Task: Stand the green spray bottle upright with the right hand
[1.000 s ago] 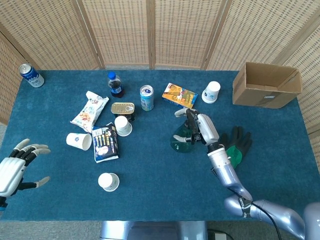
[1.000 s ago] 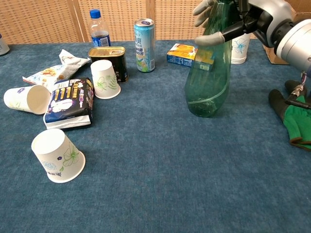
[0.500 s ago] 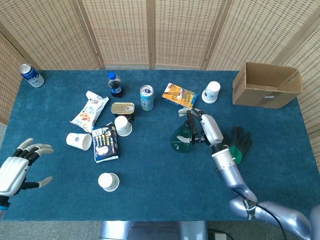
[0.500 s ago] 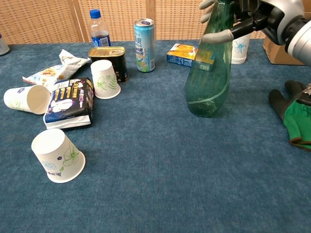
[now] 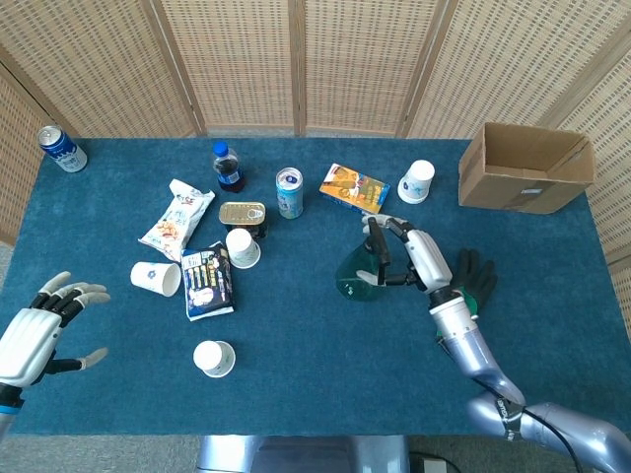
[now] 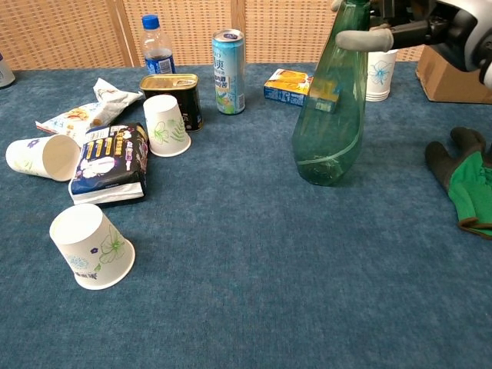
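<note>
Since the earlier pictures the right robot hand (image 5: 419, 258) has been drawn toward 3 o'clock at the neck of the green spray bottle (image 6: 332, 115), and the left robot hand (image 5: 35, 330) has been shifted a little lower at the 8 o'clock edge of the head view.

The table (image 5: 315, 374), covered in blue cloth, is seen bearing everything. At its 2 o'clock corner a cardboard box (image 5: 527, 168) is placed, standing upright.

The green spray bottle is found just right of the table's centre, its base set on the cloth. Its long axis is close to vertical, the narrow neck pointing up and leaning slightly toward 1 o'clock in the chest view. The right robot hand is open around the neck near the top, drawing away from it. The left robot hand is held above the table's edge with its fingers spread and nothing in it.

A black and green glove (image 6: 465, 184) is laid at 3 o'clock of the bottle, apart from it. At 9 o'clock a dark snack packet (image 6: 108, 163) is seen lying flat, with paper cups (image 6: 91, 246) near it. A tall can (image 6: 229, 71) and a small orange box (image 6: 290, 84) are placed behind, toward 12 o'clock.
</note>
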